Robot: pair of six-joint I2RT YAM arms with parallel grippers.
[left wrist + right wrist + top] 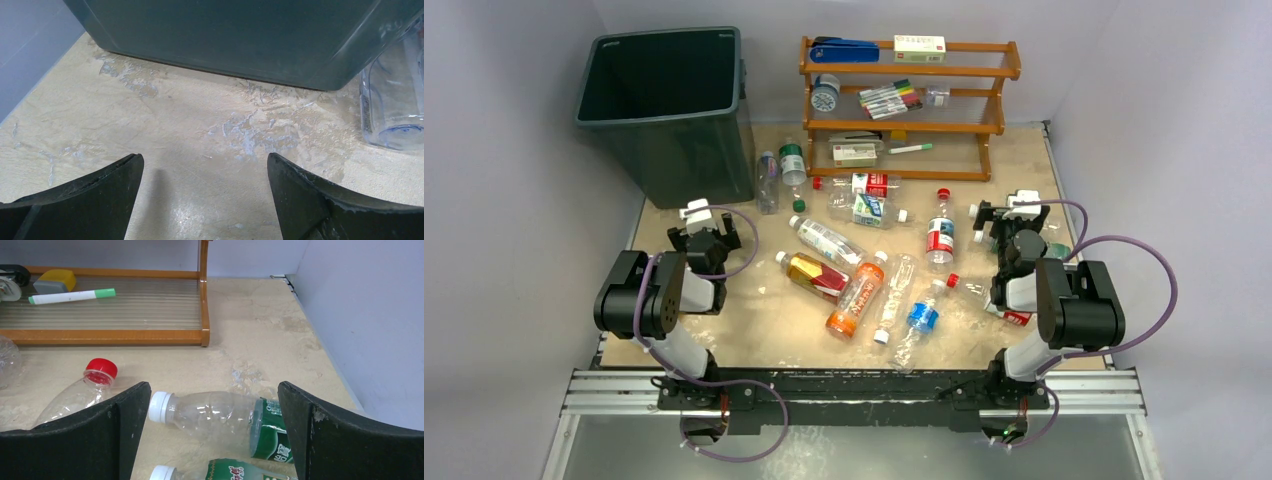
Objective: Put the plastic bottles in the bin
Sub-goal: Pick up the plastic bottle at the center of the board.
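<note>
The dark green-grey bin (pixel 669 110) stands at the far left; its lower wall (pixel 225 35) fills the top of the left wrist view. Several plastic bottles lie across the middle of the table, among them an orange one (pixel 856 295), a blue-labelled one (pixel 921 318) and a red-labelled one (pixel 940 235). My left gripper (pixel 705 238) hovers open and empty (pixel 205 165) just in front of the bin. My right gripper (pixel 996 222) is open (pixel 214 390) over a lying green-labelled, white-capped bottle (pixel 220 415), its fingers well above it without touching.
An orange wooden rack (pixel 904 126) with boxes and marker pens (pixel 70 296) stands at the back. Two bottles (pixel 768 180) are beside the bin's right side, and one clear bottle base (pixel 395 110) shows near my left gripper. A red-capped bottle (pixel 80 390) and another green-labelled one (pixel 225 472) lie close to my right fingers. Grey walls bound both sides.
</note>
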